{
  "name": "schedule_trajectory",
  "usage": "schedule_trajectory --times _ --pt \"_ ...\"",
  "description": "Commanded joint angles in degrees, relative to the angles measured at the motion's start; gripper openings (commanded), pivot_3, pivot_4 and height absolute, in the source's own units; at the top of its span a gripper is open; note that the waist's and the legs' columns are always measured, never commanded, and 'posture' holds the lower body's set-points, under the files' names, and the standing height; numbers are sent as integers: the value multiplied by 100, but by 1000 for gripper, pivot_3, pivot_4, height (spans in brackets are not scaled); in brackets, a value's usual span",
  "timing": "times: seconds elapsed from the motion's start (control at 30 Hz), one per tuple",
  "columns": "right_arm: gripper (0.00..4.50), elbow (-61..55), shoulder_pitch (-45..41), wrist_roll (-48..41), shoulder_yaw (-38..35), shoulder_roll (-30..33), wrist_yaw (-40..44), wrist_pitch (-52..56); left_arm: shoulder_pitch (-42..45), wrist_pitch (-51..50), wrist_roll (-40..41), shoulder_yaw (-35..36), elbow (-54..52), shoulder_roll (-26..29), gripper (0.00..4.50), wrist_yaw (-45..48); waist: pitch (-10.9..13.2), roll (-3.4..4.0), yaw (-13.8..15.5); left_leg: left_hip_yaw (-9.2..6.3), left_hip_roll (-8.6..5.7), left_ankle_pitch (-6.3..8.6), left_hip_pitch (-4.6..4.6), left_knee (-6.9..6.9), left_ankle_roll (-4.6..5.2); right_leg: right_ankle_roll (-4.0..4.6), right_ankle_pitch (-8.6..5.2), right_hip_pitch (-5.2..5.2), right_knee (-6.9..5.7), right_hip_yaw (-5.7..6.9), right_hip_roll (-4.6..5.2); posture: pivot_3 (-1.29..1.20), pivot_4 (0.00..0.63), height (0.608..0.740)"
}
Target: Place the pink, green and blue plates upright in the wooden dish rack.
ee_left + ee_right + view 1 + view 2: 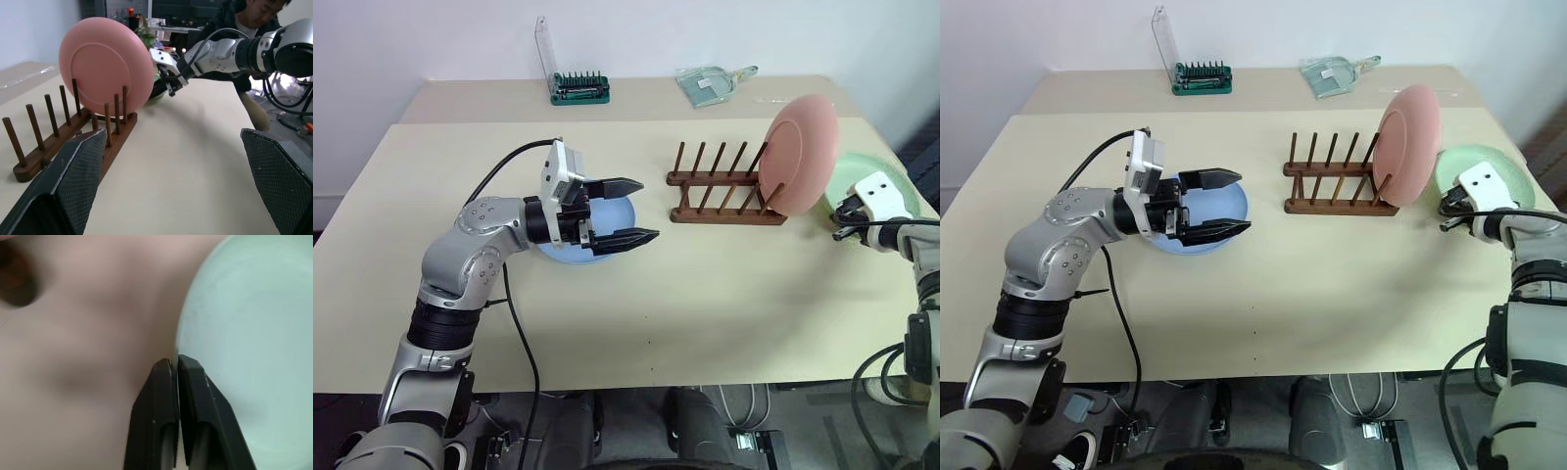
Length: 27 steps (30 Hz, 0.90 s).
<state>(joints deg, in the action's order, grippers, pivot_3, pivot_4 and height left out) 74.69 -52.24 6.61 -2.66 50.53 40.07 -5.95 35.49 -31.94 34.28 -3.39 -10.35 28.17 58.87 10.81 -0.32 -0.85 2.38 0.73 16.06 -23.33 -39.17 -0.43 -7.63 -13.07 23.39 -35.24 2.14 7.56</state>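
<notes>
So on the left, the left pincer (625, 210) is spread wide and hovering level right over the blue plate (1224, 211), which lies flat on the table (705, 313), looks like it's parked there ready to scoop that one later. Middle of the table sits the wooden rack (720, 191), with the pink plate (800, 155) already standing upright in its rightmost slots, leaning on the pegs, so one's done. Far right, the green plate (1489, 166) lies flat just beside the rack, and the right pincer (177, 366) is pinched shut right at its near-left rim. I'd guess it's nipping the edge to lift it, though I can't tell if the rim is actually caught.
</notes>
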Motion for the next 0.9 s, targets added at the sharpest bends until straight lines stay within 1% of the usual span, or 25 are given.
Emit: schedule_trajectory --times 0.03,0.1,0.13,0.2,0.27,0.3,0.37,0.4,0.47,0.53,0.6,0.67,0.73,0.8,0.9 --pt "34 -34 -441 -225 -433 282 -818 -243 44 107 20 79 -160 8 4500 -21 1 2 -4 0 0 0 -1 0 0 0 0 1 0 0 0 0 150 724" --pt "34 -100 -740 -583 -856 309 -1060 -497 66 128 0 54 -119 -1 4500 -10 3 7 -11 2 0 0 -2 0 0 0 0 4 0 -1 0 0 150 724" --pt "34 -136 -943 -886 -1168 293 -1041 -539 82 142 -6 48 -96 -11 4500 -6 4 9 -26 2 0 0 -2 1 -1 0 0 5 0 -1 0 0 150 724" --pt "34 -203 -1233 -1219 -1538 289 -1034 -697 113 158 4 57 -66 -38 4500 -11 6 12 -40 4 1 0 -2 4 0 0 0 7 0 -2 -1 0 150 724" --pt "34 -319 -1587 -1716 -1970 209 -614 -686 133 184 5 70 -46 -56 4500 -10 6 12 -27 1 3 0 -2 7 0 0 0 7 0 -1 -3 0 150 724" --pt "34 -436 -1805 -2093 -2250 112 -251 -620 151 196 4 79 -22 -69 4500 -17 6 11 -22 1 3 0 -2 8 0 0 0 7 0 -1 -3 0 150 724" --pt "34 -775 -2307 -3074 -2859 -106 726 177 183 203 12 94 30 -89 4500 -27 6 11 -28 2 3 1 -2 7 2 -1 1 6 1 -1 -3 0 150 724" --pt "34 -994 -2514 -3566 -3135 -185 1115 775 189 213 10 92 43 -91 4500 -27 7 12 -31 3 3 2 -2 6 4 -3 2 5 1 -2 -3 0 150 724" --pt "34 -1436 -2720 -4379 -3535 -254 1525 2085 186 221 5 82 48 -103 4500 -31 6 13 -10 2 4 6 -2 6 11 -4 4 6 0 -2 -3 0 150 724" --pt "34 -2255 -2551 -5113 -3677 -399 1683 3443 175 228 -2 71 49 -121 4500 -37 6 12 36 -2 6 14 -3 8 25 -4 4 6 -1 1 -3 0 150 724" --pt "34 -3188 -2200 -5910 -3786 -628 1578 4811 161 237 -7 61 51 -135 4500 -44 6 11 65 -15 5 15 -14 7 26 -3 4 7 2 11 -1 0 150 724" --pt "34 -3856 -1784 -6392 -3817 -824 1350 5641 146 232 4 65 54 -146 4500 -51 5 10 74 -16 2 17 -15 2 29 -2 5 5 3 13 2 0 150 724" --pt "34 -4261 -1293 -6596 -3730 -975 1207 6146 135 223 19 72 57 -153 4500 -49 5 10 93 -16 2 17 -15 -1 30 1 7 4 2 13 4 0 150 724" --pt "34 -4554 -879 -6657 -3613 -1099 1130 6371 129 211 30 76 54 -157 4500 -50 5 10 115 -14 0 17 -15 -4 30 2 9 5 0 13 3 0 150 724" --pt "34 -4732 -456 -6555 -3517 -1216 1074 6244 113 227 6 60 35 -154 4500 -57 6 12 118 -10 0 17 -15 -4 30 1 10 9 -3 12 3 0 150 724"
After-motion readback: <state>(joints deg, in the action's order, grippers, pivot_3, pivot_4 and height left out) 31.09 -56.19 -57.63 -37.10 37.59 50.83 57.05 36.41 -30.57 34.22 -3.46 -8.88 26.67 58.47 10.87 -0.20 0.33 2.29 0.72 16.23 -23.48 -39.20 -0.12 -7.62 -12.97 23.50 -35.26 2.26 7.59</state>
